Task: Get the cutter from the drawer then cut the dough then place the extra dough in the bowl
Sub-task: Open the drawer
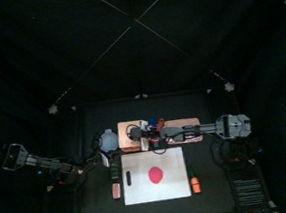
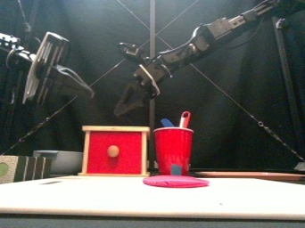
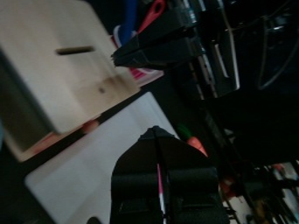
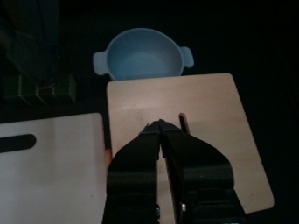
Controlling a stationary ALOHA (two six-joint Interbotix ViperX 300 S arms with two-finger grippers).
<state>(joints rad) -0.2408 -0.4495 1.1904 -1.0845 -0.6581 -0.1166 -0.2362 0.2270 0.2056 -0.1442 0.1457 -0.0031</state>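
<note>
The right gripper (image 4: 165,127) hung over the flat top of the wooden box (image 4: 198,114), its two jaws pressed together with nothing between them. The box's red drawer front (image 2: 102,147) sat flush and closed, so I couldn't see the cutter anywhere. The red dough (image 1: 156,174), a flat disc, lay in the middle of the white cutting board (image 1: 174,159), in front of the box and well apart from both grippers. The blue-grey bowl (image 4: 142,54) stood just beside the box on its left, with nothing visible inside it. On the box's other side stood the red cup (image 2: 174,147), a blue knife (image 2: 167,123) and a red knife (image 2: 185,118) poking out of it.

The left gripper (image 3: 156,136) was raised off to the left of the board, jaws closed as well, gripping nothing.

An orange toy food (image 1: 194,185) lay by the board's front right corner on the black table (image 1: 93,202). Black curtains (image 1: 133,39) closed in the back and sides.
</note>
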